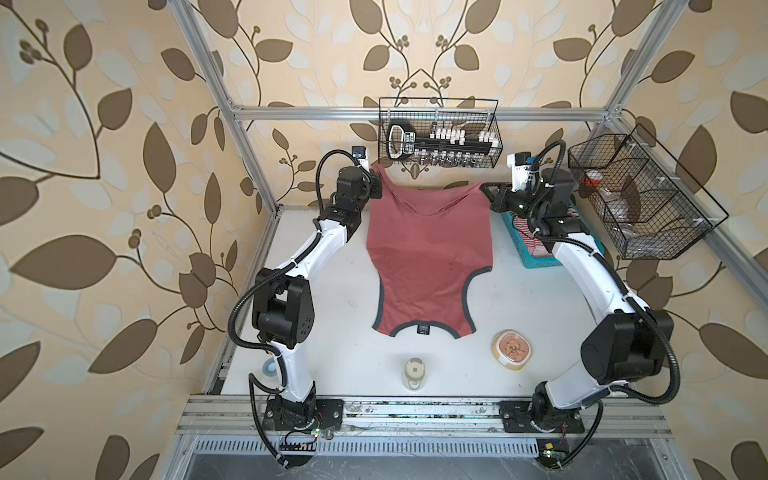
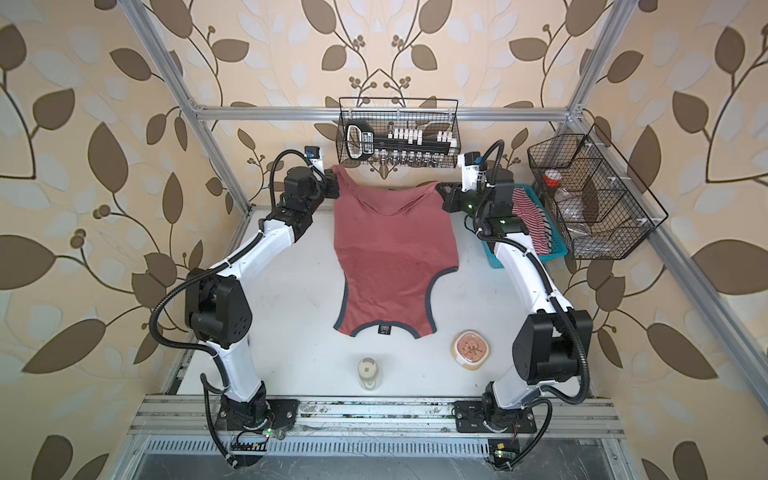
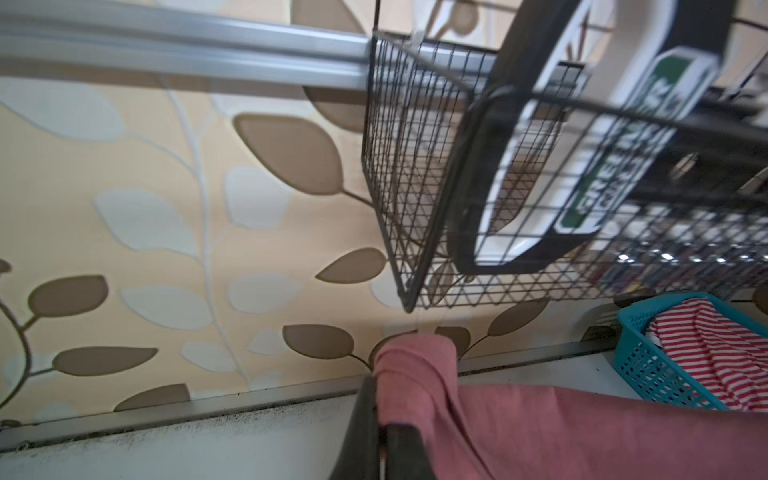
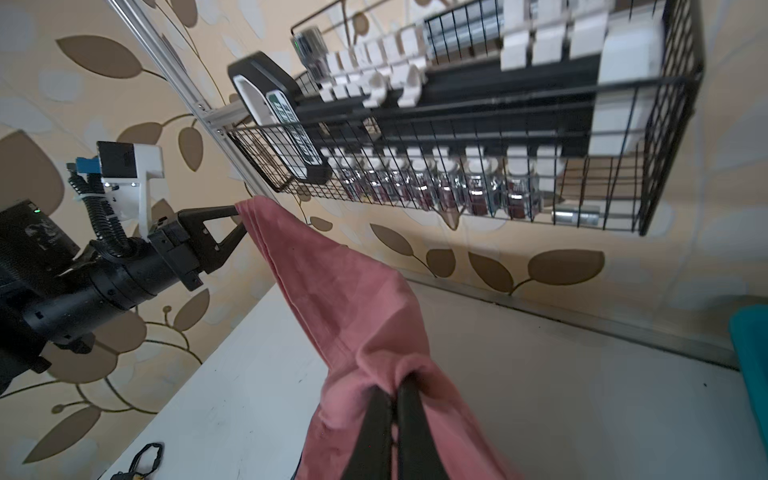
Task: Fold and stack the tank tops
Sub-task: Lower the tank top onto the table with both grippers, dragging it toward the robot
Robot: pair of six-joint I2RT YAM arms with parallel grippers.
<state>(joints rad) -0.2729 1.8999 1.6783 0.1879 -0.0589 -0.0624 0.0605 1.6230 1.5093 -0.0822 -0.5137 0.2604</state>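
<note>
1. Brick-red cloth tank top with dark grey trim (image 1: 430, 257): spread on the white table (image 1: 316, 291) in both top views. Its neckline and armholes lie toward the arm bases, and its hem end is raised off the surface at the far side.
2. Left gripper (image 1: 376, 183): jaws pinched closed on the left hem corner. The left wrist view shows the cloth bunched in the grip.
3. Right gripper (image 1: 490, 195): likewise clamped on the right hem corner, as the right wrist view confirms. The hem sags in a shallow V between the two grips.
4. Red-and-white striped tank top (image 2: 530, 216): heaped in the teal plastic basket (image 1: 536, 259) at the far right of the table, beneath the right arm, touched by neither gripper.
5. Step in hand, in my judgement: the first fold of the red top, hem toward neckline. Stacking has not begun.
6. Next move calls for both arms to travel together toward the near edge with even tension, so the hem lands square. They must also keep below the black wire basket (image 1: 440, 133) hung on the back rail.
7. Writing: a green-and-white label (image 3: 615, 158) on the black-framed tool (image 1: 399, 139) in that wire basket carries lettering. It is blurred, and I cannot read it with confidence. A small black tag (image 1: 422, 329) sits at the neckline, its marking too small to read. No printed graphic shows on the upward face.
</note>
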